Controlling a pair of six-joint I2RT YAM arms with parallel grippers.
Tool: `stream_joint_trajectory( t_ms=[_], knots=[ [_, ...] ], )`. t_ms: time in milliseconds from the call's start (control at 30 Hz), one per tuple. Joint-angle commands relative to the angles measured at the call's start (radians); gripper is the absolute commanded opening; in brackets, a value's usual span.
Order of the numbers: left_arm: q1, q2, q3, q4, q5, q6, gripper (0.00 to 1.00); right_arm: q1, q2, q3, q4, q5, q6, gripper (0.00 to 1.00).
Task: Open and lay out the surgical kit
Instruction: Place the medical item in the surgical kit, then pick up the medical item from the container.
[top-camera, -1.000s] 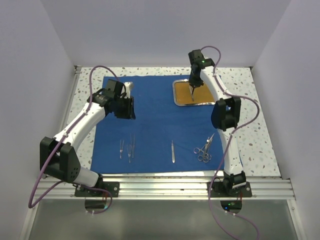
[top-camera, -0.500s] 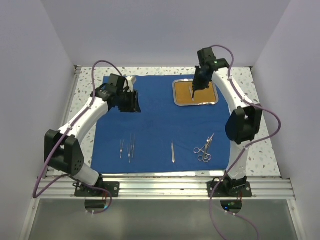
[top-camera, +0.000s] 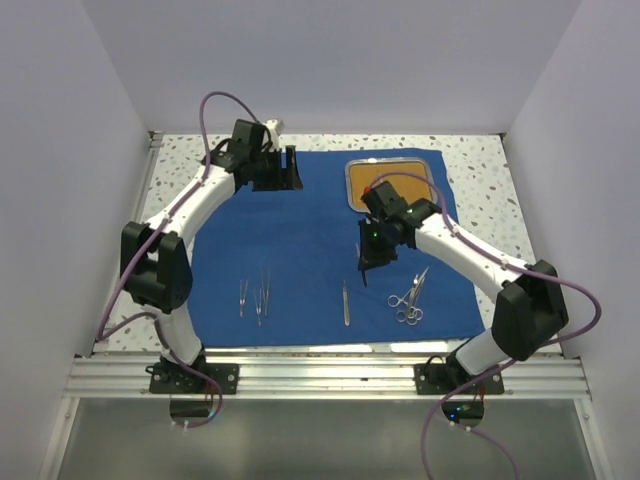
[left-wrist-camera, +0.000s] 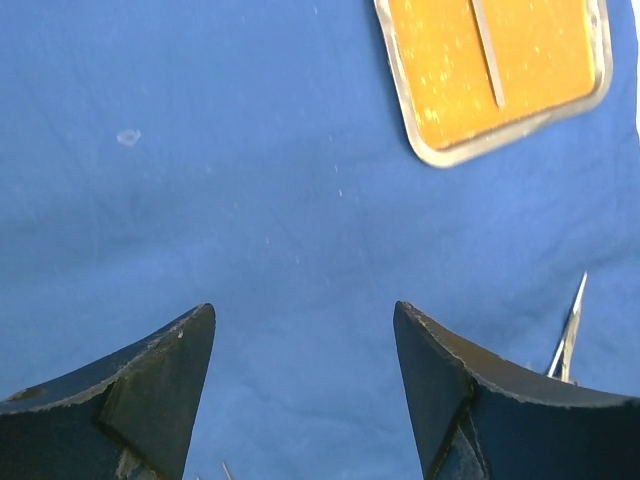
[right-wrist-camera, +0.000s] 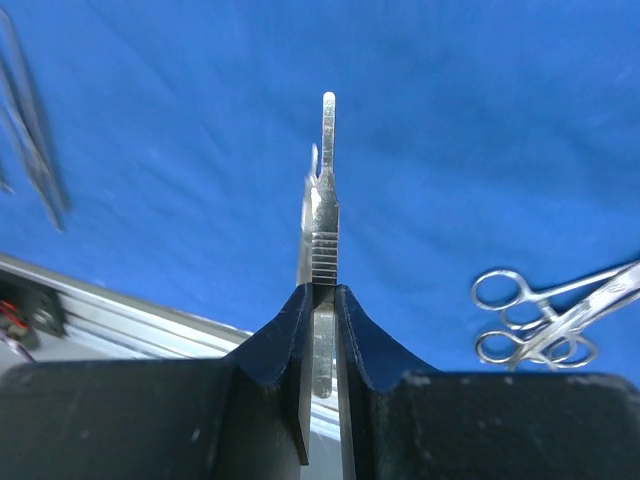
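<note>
The royal-blue cloth wrap (top-camera: 310, 235) lies spread flat on the table. At its far right stands the steel tray (top-camera: 349, 190), orange-brown inside, with one thin silver instrument (left-wrist-camera: 487, 50) in it. My right gripper (top-camera: 365, 264) hovers over the cloth's middle, shut on a thin silver instrument (right-wrist-camera: 322, 200) that points away from the jaws. Ring-handled scissors and forceps (top-camera: 408, 298) lie to its right, a single instrument (top-camera: 346, 302) just below it, tweezers (top-camera: 258, 294) at the near left. My left gripper (top-camera: 291, 166) is open and empty over the cloth's far left.
Speckled tabletop (top-camera: 500, 270) borders the cloth on the left, right and far sides. An aluminium rail (top-camera: 330, 368) carrying both arm bases runs along the near edge. White walls close in on three sides.
My right arm came off the tray and swung toward the near middle, carrying the silver instrument. My left arm moved to the far edge of the cloth and its jaws opened wide.
</note>
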Motion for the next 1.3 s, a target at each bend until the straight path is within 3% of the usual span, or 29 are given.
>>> stream_joint_trajectory(
  t_ms=[0,500,533,667,733,867,1100,1267],
  knots=[
    [0.006,0.038,0.085,0.053,-0.031,0.002,0.76,0.027,-0.056,-0.112,0.112,-0.039,0.046,0.00],
    [0.020,0.107,0.142,0.079,0.012,0.024,0.73,0.124,0.097,-0.194,0.249,-0.090,0.078,0.00],
    [0.021,0.101,0.131,0.080,0.014,0.024,0.73,0.124,0.104,-0.187,0.241,-0.085,0.075,0.10],
    [0.037,0.088,0.108,0.091,0.018,0.024,0.73,0.123,0.118,-0.115,0.154,-0.054,0.032,0.69],
    [0.048,0.078,0.096,0.093,0.023,0.022,0.73,0.121,0.118,-0.024,0.113,-0.004,0.012,0.77],
    [0.063,0.059,0.073,0.100,0.029,0.021,0.73,0.057,0.155,0.240,-0.024,0.090,-0.057,0.82],
    [0.074,0.022,0.012,0.096,0.051,0.013,0.72,-0.204,0.442,0.796,-0.159,0.222,-0.152,0.77],
    [0.074,-0.017,-0.040,0.083,0.067,0.007,0.71,-0.290,0.664,1.014,-0.196,0.291,-0.215,0.73]
  ],
)
